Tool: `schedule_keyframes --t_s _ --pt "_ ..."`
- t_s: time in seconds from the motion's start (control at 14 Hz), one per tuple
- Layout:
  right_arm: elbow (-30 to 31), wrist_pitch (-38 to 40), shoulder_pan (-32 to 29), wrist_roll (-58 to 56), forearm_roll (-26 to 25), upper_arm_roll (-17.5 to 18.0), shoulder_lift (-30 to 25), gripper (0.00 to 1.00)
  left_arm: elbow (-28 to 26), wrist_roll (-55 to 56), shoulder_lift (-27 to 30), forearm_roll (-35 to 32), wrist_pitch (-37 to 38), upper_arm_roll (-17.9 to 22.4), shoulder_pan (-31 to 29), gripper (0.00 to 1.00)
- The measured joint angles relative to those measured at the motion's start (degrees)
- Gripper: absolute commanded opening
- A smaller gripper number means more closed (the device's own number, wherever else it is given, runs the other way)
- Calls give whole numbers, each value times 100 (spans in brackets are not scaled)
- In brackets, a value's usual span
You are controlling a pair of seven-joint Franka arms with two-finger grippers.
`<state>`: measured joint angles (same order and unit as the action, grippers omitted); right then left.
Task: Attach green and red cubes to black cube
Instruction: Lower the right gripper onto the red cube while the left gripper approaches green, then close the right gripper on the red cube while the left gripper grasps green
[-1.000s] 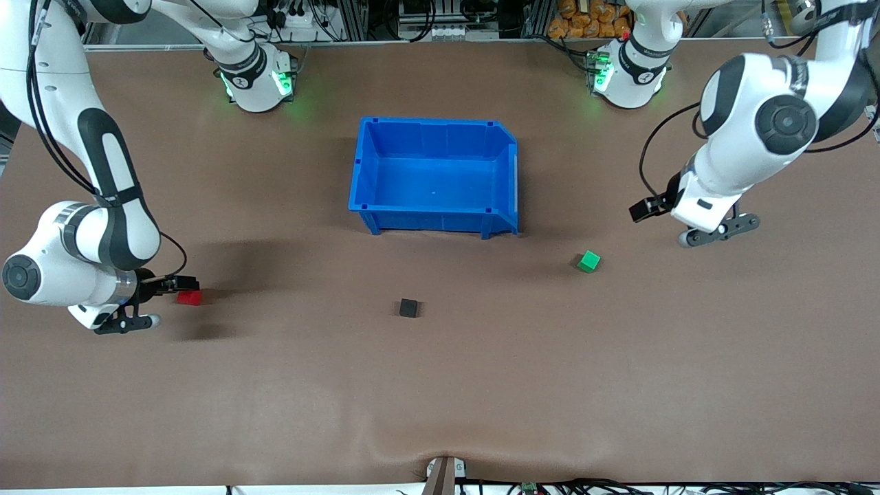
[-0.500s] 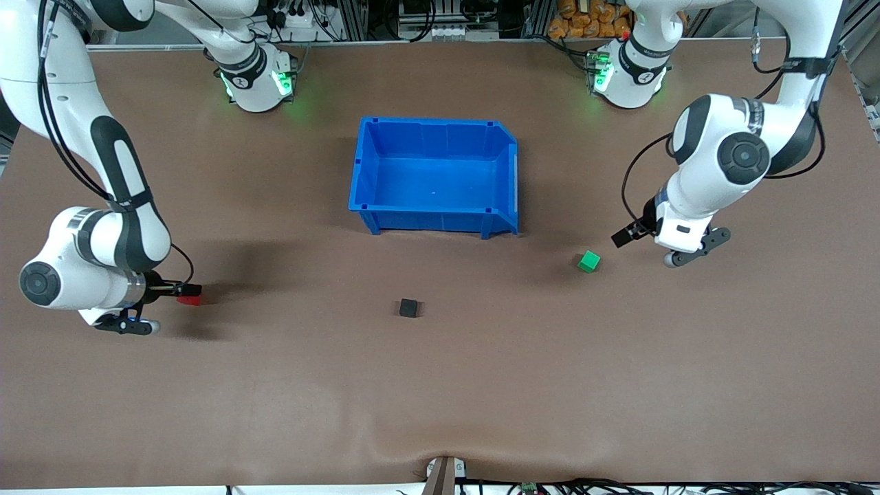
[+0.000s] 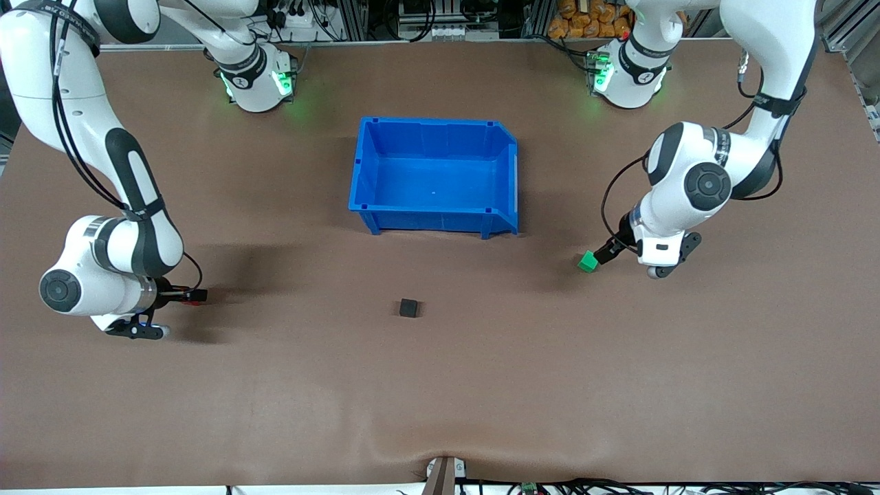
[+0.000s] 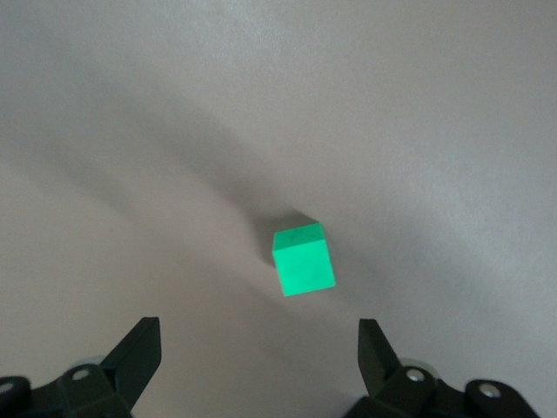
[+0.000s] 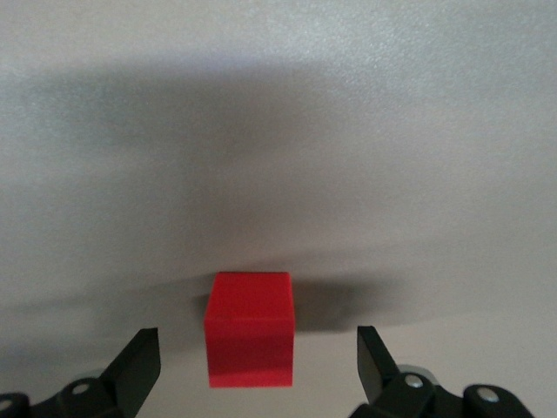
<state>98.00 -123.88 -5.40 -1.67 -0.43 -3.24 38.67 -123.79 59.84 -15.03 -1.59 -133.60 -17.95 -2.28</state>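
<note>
Red cube (image 5: 250, 327) under right gripper (image 5: 252, 357) (fingers spread); left gripper (image 4: 259, 353) over green cube (image 4: 303, 260).

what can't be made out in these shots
- Red cube: in the front view almost wholly hidden under the right gripper.
- Green cube: front view cannot settle whether the left gripper touches it.
- Both wrist views: finger bases cut off by the edge.

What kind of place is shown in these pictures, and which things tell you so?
Probably a robotics lab bench. Two robot arms are fixed along one edge of a brown table that holds only a blue bin and small test cubes, such as the black cube; cables and equipment racks line that same edge.
</note>
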Motion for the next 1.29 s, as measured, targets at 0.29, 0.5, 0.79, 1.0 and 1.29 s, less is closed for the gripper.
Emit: schedule_keyframes --t_s 0.29,0.5,0.79,1.0,1.29 --pt "-3 0 0 0 -3 0 7 62 12 942 -339 -194 -452 11 1 100" --pt "-3 0 1 0 -3 6 12 57 185 1846 -687 -934 -504 21 -2 100" --pt "-3 0 1 0 -3 9 16 57 414 2529 -1116 -1310 -614 6 4 100" --pt "-3 8 2 0 -3 11 21 57 424 2825 -1263 -1317 -680 2 56 97" --pt "-3 29 5 0 -3 18 32 57 424 2910 -1291 -1318 -680 0 102 84"
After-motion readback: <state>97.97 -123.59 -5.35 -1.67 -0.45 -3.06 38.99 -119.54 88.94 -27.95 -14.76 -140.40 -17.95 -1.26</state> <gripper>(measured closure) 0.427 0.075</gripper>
